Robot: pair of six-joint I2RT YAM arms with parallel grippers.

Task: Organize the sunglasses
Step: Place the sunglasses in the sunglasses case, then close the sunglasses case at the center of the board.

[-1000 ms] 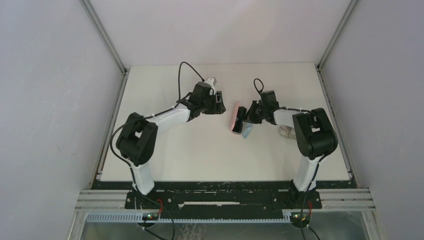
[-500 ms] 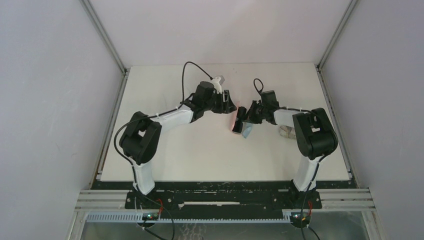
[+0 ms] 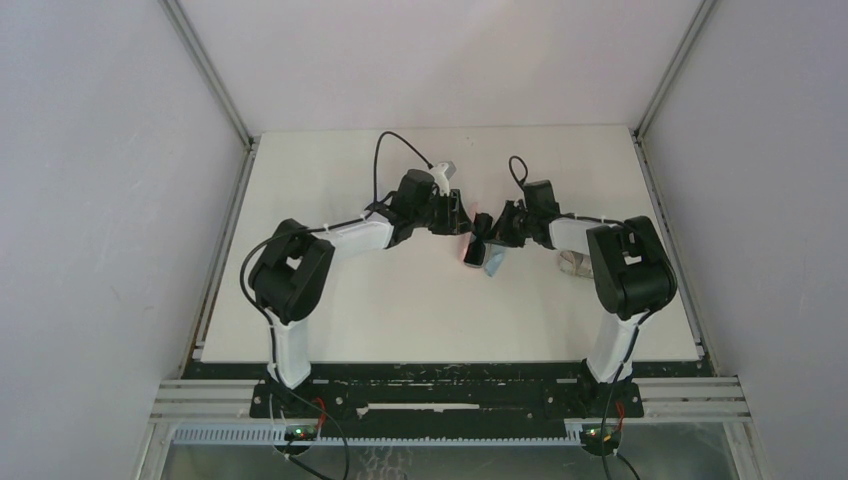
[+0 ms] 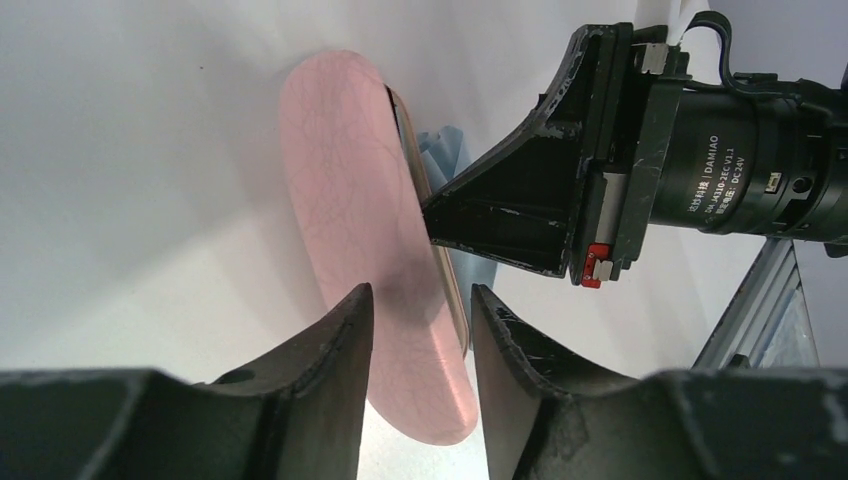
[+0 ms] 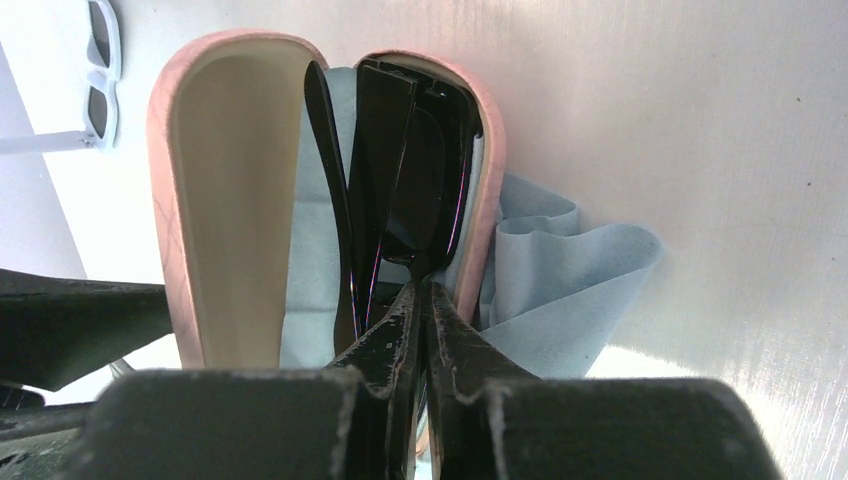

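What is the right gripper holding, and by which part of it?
The black sunglasses, pinched at their near edge by the right gripper, inside the pink case.

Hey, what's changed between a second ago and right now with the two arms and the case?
The left gripper swung right to the pink case, and its jaws now straddle the open lid; whether they clamp it is unclear. The right gripper stayed shut at the black sunglasses inside the case; case and blue cloth did not move.
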